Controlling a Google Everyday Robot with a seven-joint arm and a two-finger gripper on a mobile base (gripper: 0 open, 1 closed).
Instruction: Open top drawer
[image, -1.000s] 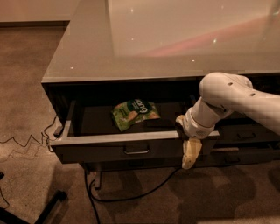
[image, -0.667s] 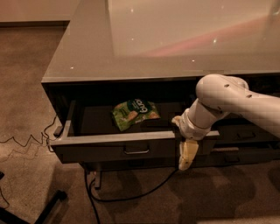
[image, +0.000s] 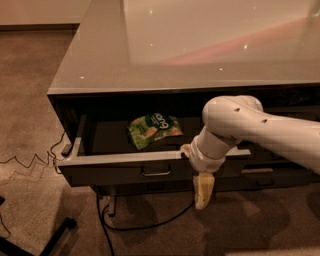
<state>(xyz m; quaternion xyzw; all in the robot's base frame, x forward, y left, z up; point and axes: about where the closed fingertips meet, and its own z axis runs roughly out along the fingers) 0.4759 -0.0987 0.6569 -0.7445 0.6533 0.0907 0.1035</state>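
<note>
Plainly, top drawer (image: 115, 172): standing out from under the counter's (image: 200, 50) front edge, interior exposed, its pale top rim running left to right.
Pull (image: 155, 172): centred on the drawer front, apart from the gripper.
Snack bag (image: 153, 129): green, lying flat on the drawer floor near the middle, away from the side walls.
Gripper (image: 203, 192): hanging point-down before the drawer front, right of the pull, tip below the front's lower edge; the claw is wide open.
Arm (image: 260, 130): white, reaching in from the right, wrist crossing the drawer's front rim.
Open room: carpet (image: 35, 115) spreads left of the drawer; a black cable (image: 140, 226) trails on the floor beneath the front.
</note>
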